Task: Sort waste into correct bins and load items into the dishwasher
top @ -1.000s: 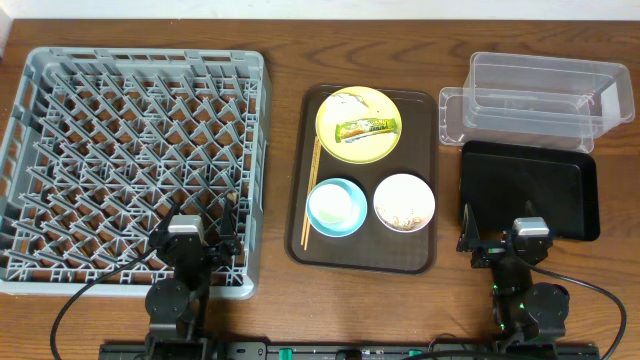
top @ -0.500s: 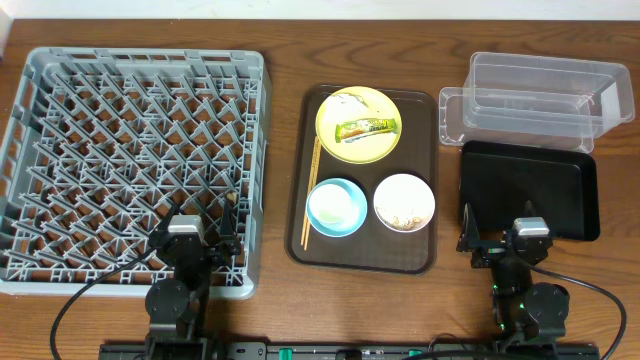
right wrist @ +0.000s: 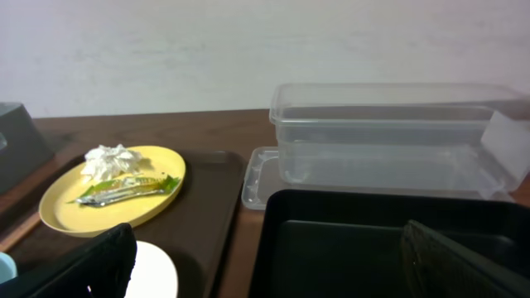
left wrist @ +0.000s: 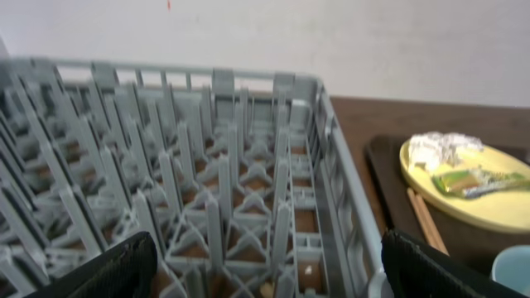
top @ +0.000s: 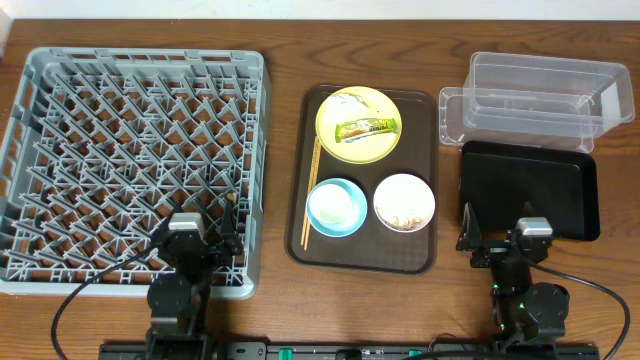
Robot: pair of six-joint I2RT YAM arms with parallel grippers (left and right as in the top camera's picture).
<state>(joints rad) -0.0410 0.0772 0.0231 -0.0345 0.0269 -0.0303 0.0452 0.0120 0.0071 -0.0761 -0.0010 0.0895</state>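
Observation:
The grey rack point(top: 130, 160) fills the left of the table, and my open, empty left gripper point(top: 195, 228) hangs over its near edge point(left wrist: 265, 277). A yellow plate point(top: 335, 140) holds the green-and-yellow wrapper point(top: 367, 127) and a white crumpled lump point(top: 345, 100). Chopsticks point(top: 312, 190), a light blue bowl point(top: 336, 207) and a white bowl point(top: 404, 202) lie near it. The clear tub point(top: 540, 95) and black tray point(top: 530, 190) are at the right. My right gripper point(top: 500, 238) is open and empty at the black tray's near edge point(right wrist: 265, 265). No small cup shows.
The plate, bowls and chopsticks rest on a brown serving tray point(top: 362, 260) between the rack and the bins. The clear tub stands on its lid point(top: 452, 110). A white wall lies behind the table in the wrist views.

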